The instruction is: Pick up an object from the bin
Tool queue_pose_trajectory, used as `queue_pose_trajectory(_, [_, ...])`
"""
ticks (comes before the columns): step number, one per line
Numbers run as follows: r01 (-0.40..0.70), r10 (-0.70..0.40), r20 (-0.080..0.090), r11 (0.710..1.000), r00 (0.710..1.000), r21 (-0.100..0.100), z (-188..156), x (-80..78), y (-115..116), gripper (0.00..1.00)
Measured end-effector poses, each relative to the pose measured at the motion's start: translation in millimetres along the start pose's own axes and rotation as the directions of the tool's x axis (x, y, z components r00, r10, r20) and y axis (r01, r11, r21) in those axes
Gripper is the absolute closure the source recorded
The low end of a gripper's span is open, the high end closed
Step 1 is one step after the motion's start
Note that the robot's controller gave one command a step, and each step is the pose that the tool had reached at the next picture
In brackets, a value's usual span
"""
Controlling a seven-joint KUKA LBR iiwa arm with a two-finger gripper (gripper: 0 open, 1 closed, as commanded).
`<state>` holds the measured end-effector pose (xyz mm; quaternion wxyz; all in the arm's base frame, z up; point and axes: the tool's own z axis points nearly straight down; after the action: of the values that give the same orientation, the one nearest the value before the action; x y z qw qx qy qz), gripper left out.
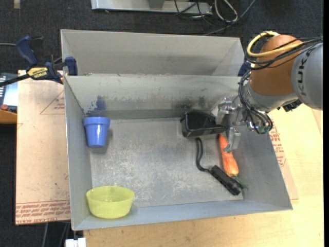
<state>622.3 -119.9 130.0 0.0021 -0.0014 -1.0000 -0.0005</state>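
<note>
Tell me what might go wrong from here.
The gripper is over the carrot's upper end, not its middle. Gripped there, the carrot may tilt or slip out. The black adapter sits just beside the gripper, and its cable ends by the carrot's lower tip, so either might be bumped or dragged along.

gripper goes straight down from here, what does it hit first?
Probably the orange carrot on the right side: the gripper points down over its upper end. The black adapter lies close beside it. How high the gripper is above the carrot is unclear.
</note>
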Motion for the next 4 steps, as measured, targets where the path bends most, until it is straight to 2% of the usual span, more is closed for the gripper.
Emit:
queue_pose_trajectory(1, [0.003,-0.003,0.006,1.000,1.000,0.001,-5,-1.4,1,0.00])
queue_pose_trajectory(2, [-0.143,0.143,0.022,0.990,0.990,0.004,46,-29.5,32,0.00])
queue_pose_trajectory(3, [-0.471,0.471,0.017,0.882,0.882,-0.006,-8,-35.3,49,0.00])
queue_pose_trajectory(4, [-0.300,0.300,0.022,0.954,0.954,-0.002,6,-33.1,57,0.00])
